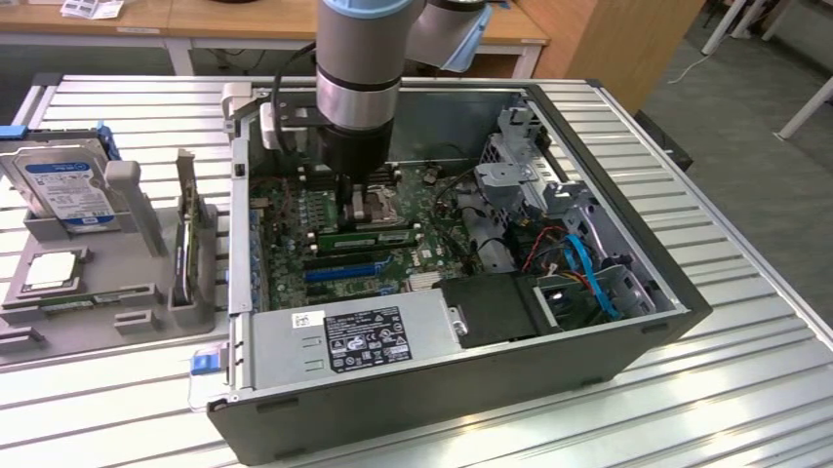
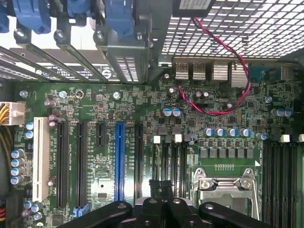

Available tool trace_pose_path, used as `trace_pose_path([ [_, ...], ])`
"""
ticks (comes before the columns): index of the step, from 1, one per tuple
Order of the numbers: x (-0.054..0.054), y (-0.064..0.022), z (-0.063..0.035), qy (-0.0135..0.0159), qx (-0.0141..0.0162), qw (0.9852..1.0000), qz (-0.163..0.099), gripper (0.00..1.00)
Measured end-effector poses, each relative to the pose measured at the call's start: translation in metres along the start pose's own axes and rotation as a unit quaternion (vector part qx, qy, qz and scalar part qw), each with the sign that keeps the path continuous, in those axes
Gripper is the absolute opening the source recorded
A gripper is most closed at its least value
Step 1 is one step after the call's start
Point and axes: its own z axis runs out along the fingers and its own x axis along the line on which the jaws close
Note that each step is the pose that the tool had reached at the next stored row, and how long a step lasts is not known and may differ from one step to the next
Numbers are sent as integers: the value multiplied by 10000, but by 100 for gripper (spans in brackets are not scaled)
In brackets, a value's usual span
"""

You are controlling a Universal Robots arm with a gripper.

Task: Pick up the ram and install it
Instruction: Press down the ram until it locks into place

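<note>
The ram (image 1: pixel 371 235), a long green stick with dark chips, lies along the memory slots beside the silver CPU socket (image 1: pixel 375 207) inside the open computer case (image 1: pixel 430 390). My gripper (image 1: pixel 357 198) hangs straight down over the motherboard, just behind the ram and at the socket's edge. In the wrist view its black fingers (image 2: pixel 154 186) meet with nothing between them, so my gripper (image 2: pixel 161 186) is shut and empty. The CPU socket (image 2: pixel 227 190) sits beside the fingers, with black memory slots (image 2: pixel 281 180) beyond it. I cannot tell whether the ram is fully seated.
A grey fixture (image 1: pixel 78 322) on the exterior view's left holds a hard drive (image 1: pixel 65 185), a square CPU chip (image 1: pixel 50 271) and an upright card (image 1: pixel 195 249). The power supply (image 1: pixel 358 336), drive cage (image 1: pixel 521 175) and blue cables (image 1: pixel 592 273) crowd the case. Blue PCIe slot (image 2: pixel 119 161).
</note>
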Motion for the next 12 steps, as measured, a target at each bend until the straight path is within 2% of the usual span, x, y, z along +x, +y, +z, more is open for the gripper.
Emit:
trace_pose_path([
  [12,9,8,16,0,1,10000,0,10],
])
